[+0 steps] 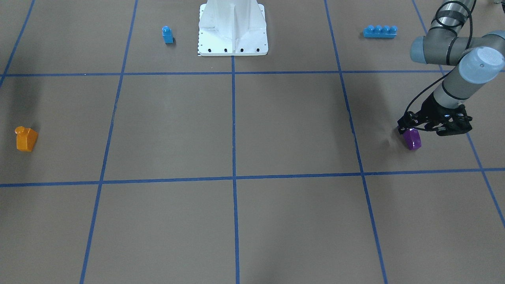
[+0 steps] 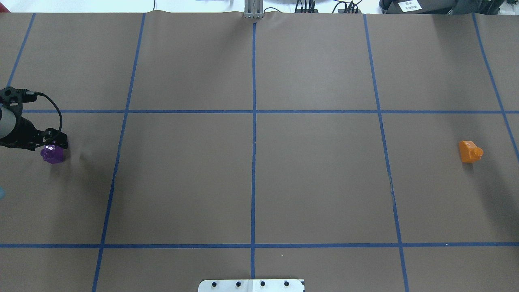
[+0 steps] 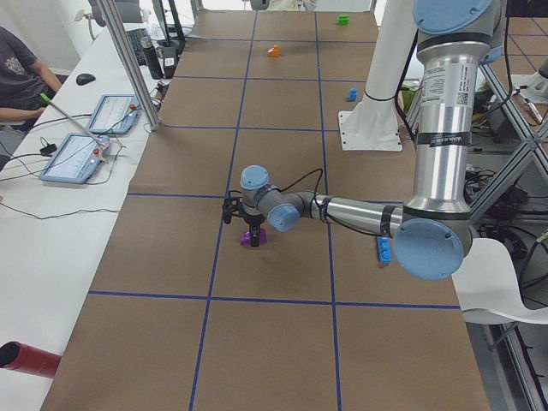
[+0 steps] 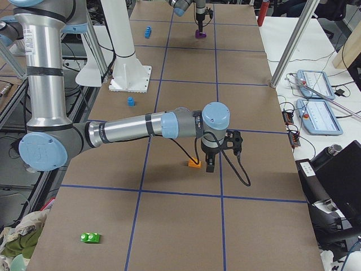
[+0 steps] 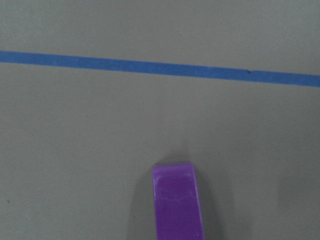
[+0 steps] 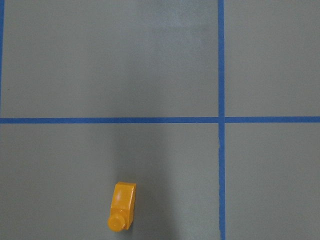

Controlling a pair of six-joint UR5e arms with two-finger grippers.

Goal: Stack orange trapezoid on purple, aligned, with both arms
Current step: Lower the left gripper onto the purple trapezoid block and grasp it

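Right now orange trapezoid (image 2: 470, 151) sits on the table (image 2: 182, 182), low and left of centre in the right wrist view. From the right side it shows just beside the right gripper (image 4: 210, 165); jaw width there, can't tell. Well apart, purple (image 1: 412, 139) lies right under the left gripper (image 1: 409, 127). Clamped or not, can't tell. Long blue brick (image 1: 380, 31) sits behind the left gripper, small blue brick (image 1: 167, 34) near the base (image 1: 232, 27).

The purple brick (image 5: 178, 200) runs off the left wrist view's bottom edge, and the right gripper (image 4: 210, 167) shows only from the side, its opening unreadable.
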